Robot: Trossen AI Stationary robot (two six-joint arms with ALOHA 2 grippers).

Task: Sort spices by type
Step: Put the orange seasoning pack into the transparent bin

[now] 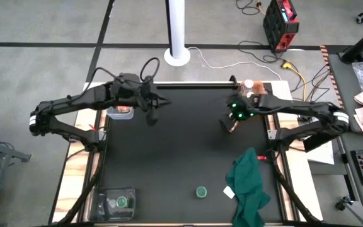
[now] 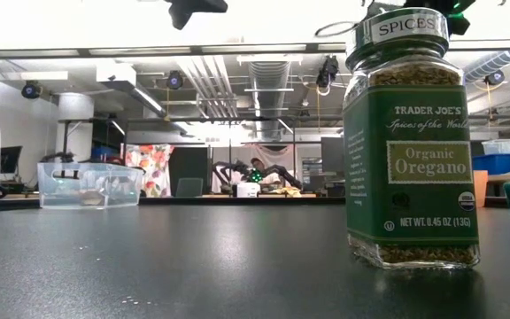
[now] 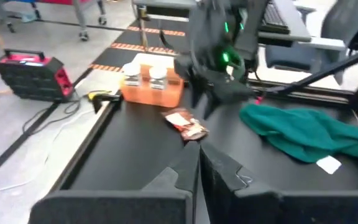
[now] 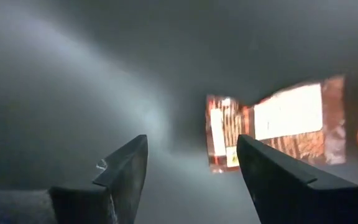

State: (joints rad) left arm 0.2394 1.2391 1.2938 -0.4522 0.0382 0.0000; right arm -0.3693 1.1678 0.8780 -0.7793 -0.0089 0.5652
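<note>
Above the foil packet (image 4: pixel 272 127) — right gripper (image 4: pixel 191 165), fingers (image 4: pixel 126 165) spread

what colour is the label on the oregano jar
Dark green with a cream name panel, on the oregano jar; clearest in the low view.

Both arms are dark, jointed tubes with white bands near their outer elbows, black cables looping over the left arm (image 1: pixel 106 98), and green lights glowing on the right arm's (image 1: pixel 295 113) wrist.
</note>
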